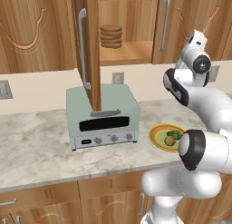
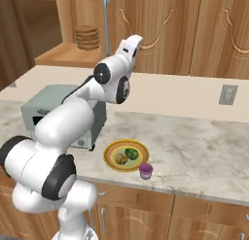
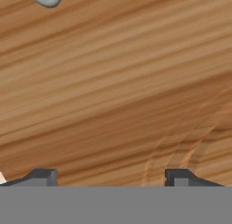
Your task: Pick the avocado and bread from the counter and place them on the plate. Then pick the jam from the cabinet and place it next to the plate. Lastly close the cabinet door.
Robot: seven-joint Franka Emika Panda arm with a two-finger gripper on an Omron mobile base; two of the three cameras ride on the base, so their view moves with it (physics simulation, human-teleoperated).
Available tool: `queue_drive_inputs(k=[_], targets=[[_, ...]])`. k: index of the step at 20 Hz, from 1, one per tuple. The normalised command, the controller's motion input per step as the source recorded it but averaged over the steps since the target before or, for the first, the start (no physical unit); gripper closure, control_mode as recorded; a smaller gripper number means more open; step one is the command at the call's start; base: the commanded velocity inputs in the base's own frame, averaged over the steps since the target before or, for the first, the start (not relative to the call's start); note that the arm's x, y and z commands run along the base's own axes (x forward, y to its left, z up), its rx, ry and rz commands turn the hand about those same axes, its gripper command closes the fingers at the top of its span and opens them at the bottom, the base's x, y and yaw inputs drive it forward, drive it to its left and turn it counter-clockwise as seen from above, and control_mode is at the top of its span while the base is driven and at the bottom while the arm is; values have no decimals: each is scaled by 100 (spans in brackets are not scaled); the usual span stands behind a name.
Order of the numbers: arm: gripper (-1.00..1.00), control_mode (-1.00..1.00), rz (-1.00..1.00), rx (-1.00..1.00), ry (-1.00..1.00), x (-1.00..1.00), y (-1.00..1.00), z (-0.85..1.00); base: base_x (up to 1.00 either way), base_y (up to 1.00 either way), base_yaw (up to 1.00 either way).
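Taking the round yellow plate with the orange rim point(image 2: 126, 155) as the landmark and reading from left to right in the right base view: well to the plate's left and behind it stands the pale green toaster oven point(image 2: 58, 112), and high above that the reddish-brown wooden cabinet door point(image 1: 88, 46) with its long silver bar handle point(image 1: 82, 48) stands swung out, edge-on over the oven, so the cabinet is not yet closed. Inside, on the wooden shelf point(image 1: 124, 53), sits a stack of flat brown discs point(image 1: 111, 36). On the plate lie the small tan bread lump point(image 2: 121, 159) and, just to its right, the dark green avocado point(image 2: 131, 152). Just beside the plate's right front edge, on the marbled stone surface point(image 2: 194, 146), stands the squat purple jam jar point(image 2: 145, 170). The robot's fingers point(image 3: 111, 177) are spread apart and grasp nothing; they face plain wood grain at close range, above and behind the plate. Only the door seems left to do. The risk, as I judge it, is that the hand is near a closed cabinet front rather than the open door, so a push here would move nothing, and a wide swing of the arm towards the door could clip its edge or the oven.
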Motion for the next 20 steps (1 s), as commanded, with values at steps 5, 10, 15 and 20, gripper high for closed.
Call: queue_drive_inputs(k=[5, 10, 15, 20], targets=[[-100, -100, -22, 0, 1, 20, 0, 43, 0, 0, 0], [-100, -100, -14, 2, 6, 22, -1, 51, 0, 0, 0], [-100, -100, 1, 13, 1, -83, -13, 55, 0, 0, 0], [-100, -100, 1, 19, 1, -100, -8, 67, 0, 0, 0]])
